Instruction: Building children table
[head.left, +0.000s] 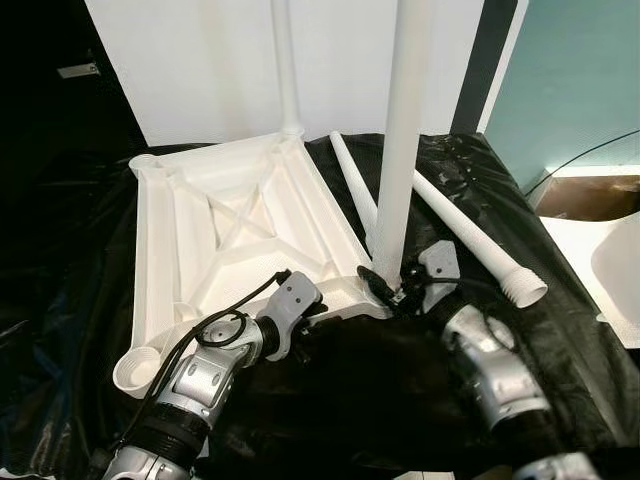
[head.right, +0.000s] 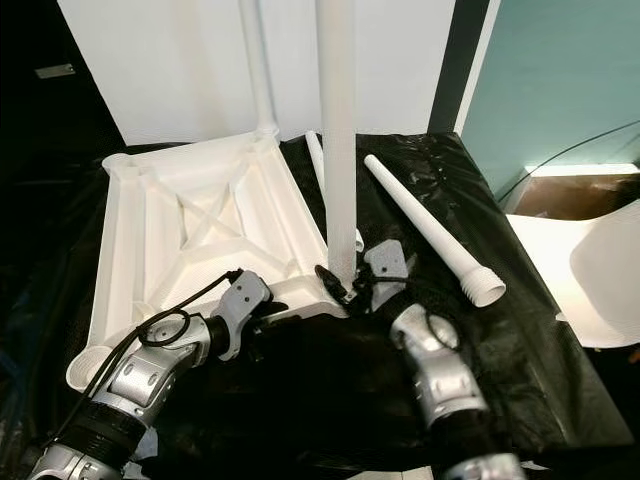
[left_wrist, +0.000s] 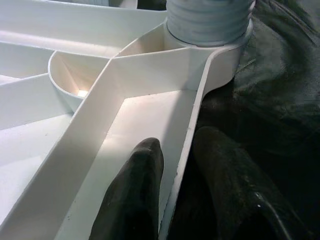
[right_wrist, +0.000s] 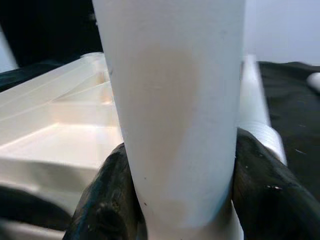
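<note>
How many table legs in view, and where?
4. One upright in the far corner; one upright in the near corner, held by the right gripper; two loose on the black sheet.

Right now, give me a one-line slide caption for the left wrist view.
Left gripper pinches the rim of the upturned white tabletop, beside the corner socket holding a threaded leg.

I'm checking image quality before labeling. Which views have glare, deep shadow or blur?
Left eye view: black cloth nearly featureless, table top bright. Left wrist view: glare patch in a table socket. Right wrist view: table leg soft, too close to focus.
</note>
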